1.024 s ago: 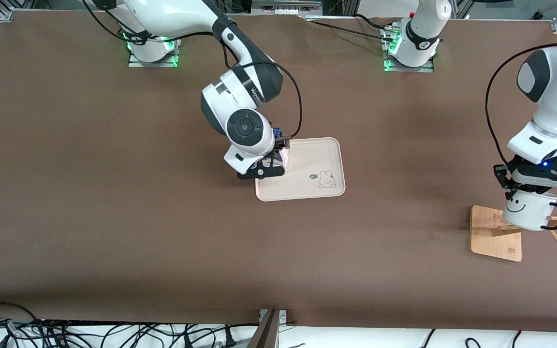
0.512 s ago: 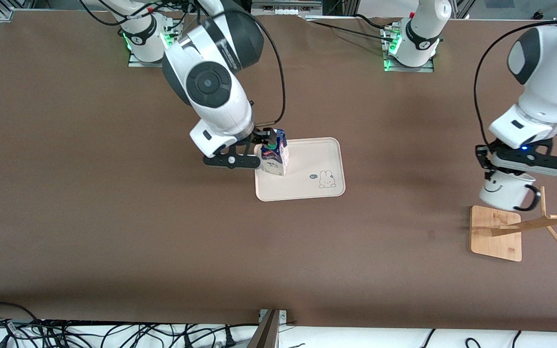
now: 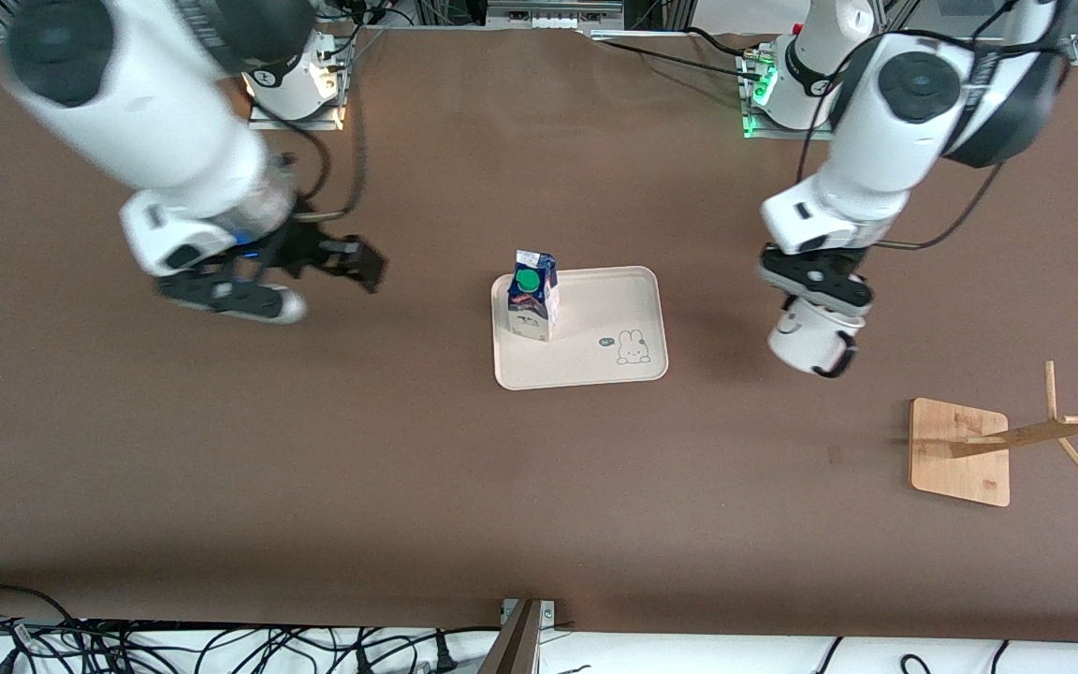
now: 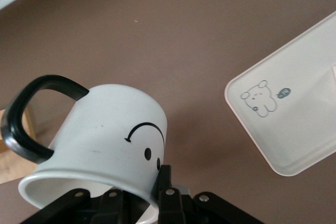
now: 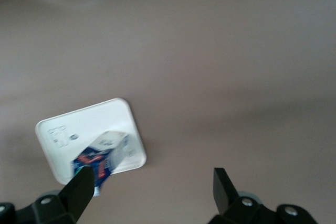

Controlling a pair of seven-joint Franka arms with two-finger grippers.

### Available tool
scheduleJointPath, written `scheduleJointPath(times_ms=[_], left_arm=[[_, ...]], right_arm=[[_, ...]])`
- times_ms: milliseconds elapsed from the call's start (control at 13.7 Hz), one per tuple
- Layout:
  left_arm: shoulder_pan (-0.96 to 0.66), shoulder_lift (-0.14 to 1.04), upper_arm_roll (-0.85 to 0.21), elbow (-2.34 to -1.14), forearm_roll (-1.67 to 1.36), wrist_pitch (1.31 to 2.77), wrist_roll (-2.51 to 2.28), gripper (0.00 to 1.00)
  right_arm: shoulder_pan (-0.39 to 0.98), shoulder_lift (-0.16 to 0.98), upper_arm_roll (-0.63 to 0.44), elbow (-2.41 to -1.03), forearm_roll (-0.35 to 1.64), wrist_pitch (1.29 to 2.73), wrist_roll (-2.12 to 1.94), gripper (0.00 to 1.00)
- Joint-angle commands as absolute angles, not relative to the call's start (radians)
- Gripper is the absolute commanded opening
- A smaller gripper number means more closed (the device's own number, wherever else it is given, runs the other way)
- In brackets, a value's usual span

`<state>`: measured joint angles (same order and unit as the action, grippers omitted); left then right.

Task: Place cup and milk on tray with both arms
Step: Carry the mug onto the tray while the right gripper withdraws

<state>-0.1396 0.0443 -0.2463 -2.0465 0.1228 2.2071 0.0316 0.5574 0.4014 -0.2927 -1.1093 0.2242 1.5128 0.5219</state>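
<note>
The milk (image 3: 532,298), a blue and white carton with a green cap, stands upright on the cream tray (image 3: 606,304), at the tray's edge toward the right arm's end. My right gripper (image 3: 310,276) hangs open and empty over bare table, well apart from the tray. Its wrist view shows the milk (image 5: 97,158) and tray (image 5: 79,127) past its spread fingers (image 5: 81,184). My left gripper (image 3: 812,311) is shut on the rim of the white smiley cup (image 3: 803,342), in the air over bare table between the tray and the wooden stand. The left wrist view shows the cup (image 4: 105,140) pinched at its rim, with the tray (image 4: 299,124) off to one side.
A wooden stand (image 3: 958,449) with a slanted peg arm sits toward the left arm's end of the table, nearer to the front camera than the tray. Cables lie along the table's front edge (image 3: 221,646). Brown tabletop (image 3: 408,449) surrounds the tray.
My right gripper let go of the milk on the tray and swung away toward the right arm's end. My left arm lifted the cup off the wooden stand and carried it toward the tray.
</note>
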Motion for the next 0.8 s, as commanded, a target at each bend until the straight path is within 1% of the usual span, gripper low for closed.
scheduleJointPath(times_ms=[0, 146, 293, 439, 585, 732], left_arm=[[-0.182, 0.150, -0.326, -2.013, 0.112, 2.198, -0.102, 0.00], [-0.237, 0.256, -0.347, -1.964, 0.112, 2.198, -0.173, 0.00], [-0.277, 0.345, -0.347, -1.907, 0.112, 2.198, -0.190, 0.00], [-0.307, 0.396, -0.347, -1.885, 0.112, 2.198, -0.190, 0.00], [-0.321, 0.446, -0.347, -1.870, 0.112, 2.200, -0.190, 0.00], [-0.327, 0.469, -0.347, -1.870, 0.112, 2.200, -0.190, 0.00]], right_arm=[[0.377, 0.302, -0.275, -1.229, 0.247, 1.478, 0.291, 1.00], [0.277, 0.295, -0.275, -1.224, 0.232, 1.421, 0.162, 1.00], [0.246, 0.293, -0.273, -1.226, 0.151, 1.410, 0.050, 1.00], [0.241, 0.281, -0.273, -1.244, 0.080, 1.399, 0.006, 1.00], [0.218, 0.279, -0.270, -1.252, 0.075, 1.390, 0.003, 1.00], [0.190, 0.267, -0.253, -1.282, 0.054, 1.394, -0.041, 1.00]])
